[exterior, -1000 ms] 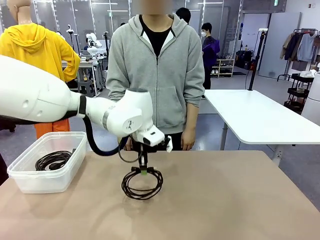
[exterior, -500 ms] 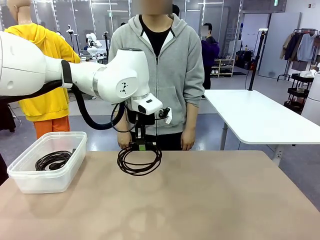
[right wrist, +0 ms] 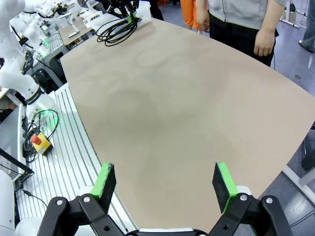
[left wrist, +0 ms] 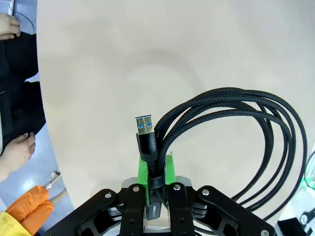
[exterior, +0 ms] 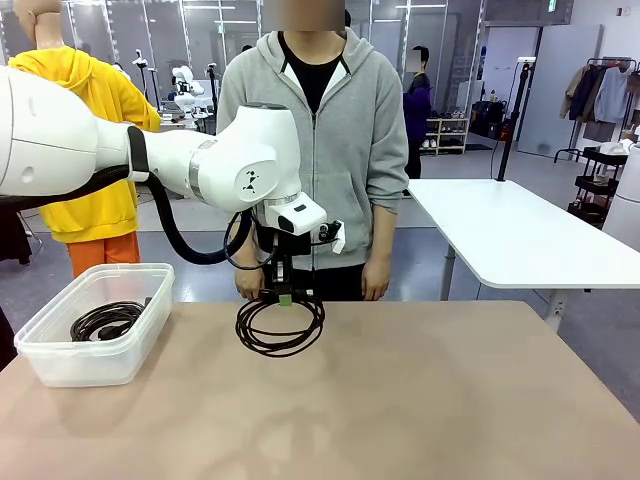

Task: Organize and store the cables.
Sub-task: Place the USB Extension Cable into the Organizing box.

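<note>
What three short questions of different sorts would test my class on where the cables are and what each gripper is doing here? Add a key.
1. True or false: the left gripper is shut on the coiled cable.
2. What already lies in the clear bin?
3. The right gripper is: A) open, holding nothing; B) shut on a plug; C) gripping the bin.

Key
1. True; the coil hangs from it above the table.
2. Another coiled black cable.
3. A.
</note>
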Action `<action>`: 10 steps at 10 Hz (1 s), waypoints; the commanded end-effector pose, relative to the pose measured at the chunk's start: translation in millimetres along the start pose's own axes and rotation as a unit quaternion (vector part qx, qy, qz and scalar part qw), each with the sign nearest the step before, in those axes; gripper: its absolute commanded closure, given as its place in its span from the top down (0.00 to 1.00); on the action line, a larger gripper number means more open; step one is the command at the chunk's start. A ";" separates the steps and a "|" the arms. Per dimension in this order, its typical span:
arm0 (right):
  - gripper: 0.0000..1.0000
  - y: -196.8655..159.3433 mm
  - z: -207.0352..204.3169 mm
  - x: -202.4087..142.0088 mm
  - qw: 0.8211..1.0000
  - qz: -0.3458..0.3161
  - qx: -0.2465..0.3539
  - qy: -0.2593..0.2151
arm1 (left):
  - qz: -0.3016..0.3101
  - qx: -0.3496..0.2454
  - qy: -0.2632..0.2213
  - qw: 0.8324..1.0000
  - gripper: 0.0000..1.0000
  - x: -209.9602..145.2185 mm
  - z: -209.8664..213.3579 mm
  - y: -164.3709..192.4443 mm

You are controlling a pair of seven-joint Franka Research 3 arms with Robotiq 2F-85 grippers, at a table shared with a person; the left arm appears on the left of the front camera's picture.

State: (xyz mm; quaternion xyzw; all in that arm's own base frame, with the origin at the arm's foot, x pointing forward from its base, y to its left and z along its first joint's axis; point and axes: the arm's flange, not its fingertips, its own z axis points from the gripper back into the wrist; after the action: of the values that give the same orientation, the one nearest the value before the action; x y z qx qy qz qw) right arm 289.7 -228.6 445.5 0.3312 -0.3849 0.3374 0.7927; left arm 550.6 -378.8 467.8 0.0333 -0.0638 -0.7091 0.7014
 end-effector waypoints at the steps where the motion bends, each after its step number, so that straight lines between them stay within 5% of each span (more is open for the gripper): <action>1: 1.00 0.9 1.3 0.1 1.000 0.007 0.003 0.001 | -0.001 0.004 0.001 1.000 0.00 -1.4 2.0 0.0; 2: 1.00 0.9 1.3 0.1 1.000 0.007 0.003 0.001 | 0.000 0.000 0.000 1.000 0.15 0.0 0.0 0.0; 5: 1.00 0.9 1.3 0.1 1.000 0.007 0.003 0.001 | -0.090 -0.015 0.026 0.995 0.15 -85.8 37.7 -3.1; 8: 1.00 0.9 1.3 0.1 1.000 0.007 0.003 0.001 | -0.108 0.019 0.013 0.994 0.15 -219.0 61.8 -20.6; 10: 1.00 0.9 1.3 0.1 1.000 0.007 0.003 0.001 | -0.112 0.015 0.027 0.993 0.15 -276.7 67.9 -29.1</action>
State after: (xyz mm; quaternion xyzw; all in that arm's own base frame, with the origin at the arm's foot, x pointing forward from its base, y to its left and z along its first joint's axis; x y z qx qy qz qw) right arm 290.1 -227.9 445.5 0.3312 -0.3840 0.3381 0.7928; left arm 530.7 -102.0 529.7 0.0720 -0.0375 -0.7736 0.6284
